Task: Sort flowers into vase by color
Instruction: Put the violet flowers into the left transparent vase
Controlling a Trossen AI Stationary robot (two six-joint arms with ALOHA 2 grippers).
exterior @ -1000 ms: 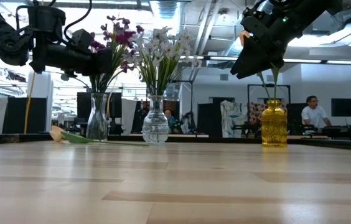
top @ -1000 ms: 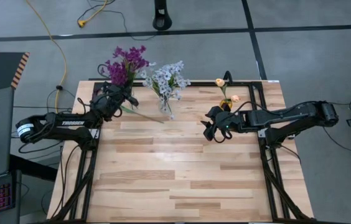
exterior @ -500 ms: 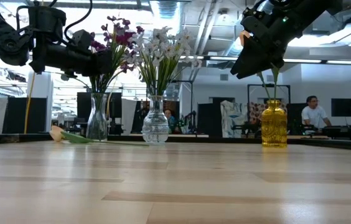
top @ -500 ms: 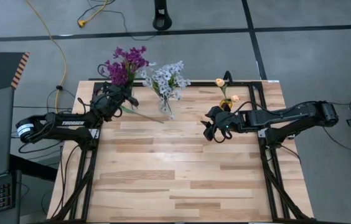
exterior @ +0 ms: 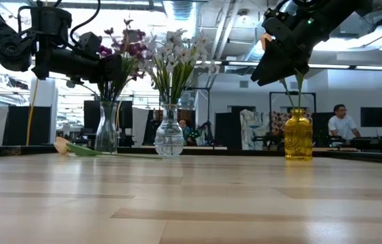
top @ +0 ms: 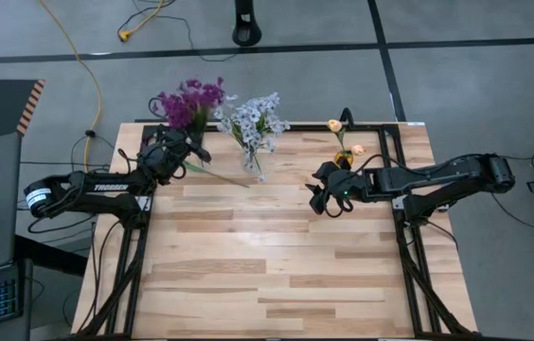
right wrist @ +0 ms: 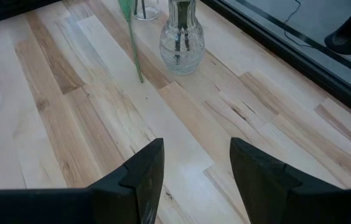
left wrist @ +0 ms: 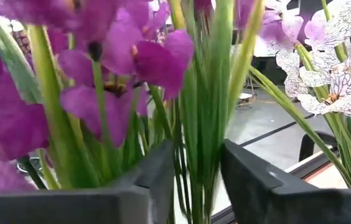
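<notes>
Purple flowers (top: 189, 102) stand in a tall clear vase (exterior: 106, 129) at the table's far left. My left gripper (left wrist: 197, 155) is open at stem height, level, with their green stems (left wrist: 203, 112) between its fingers. Pale blue-white flowers (top: 253, 121) stand in a round clear vase (exterior: 169, 139) beside them. Peach buds (top: 335, 125) stand in a yellow vase (exterior: 298, 135) at the far right. One peach flower (exterior: 62, 146) lies flat on the table near the tall vase. My right gripper (right wrist: 195, 152) hangs open above the boards, next to the yellow vase. My left gripper has the purple flowers' green stems (left wrist: 191, 143) between its parted fingers, coming level from the table's left. I cannot tell whether the fingers touch the stems. The flowers stand upright in the tall clear vase.
The lying flower's green stem (top: 218, 176) runs across the boards between the two clear vases. The near half of the wooden table (top: 267, 275) is bare boards. A black frame edges the table's far and side borders. A person sits in the room behind.
My left gripper has opened around the stems without shifting its place. The purple flower heads have dropped a little lower over the tall vase and drawn slightly to the left.
</notes>
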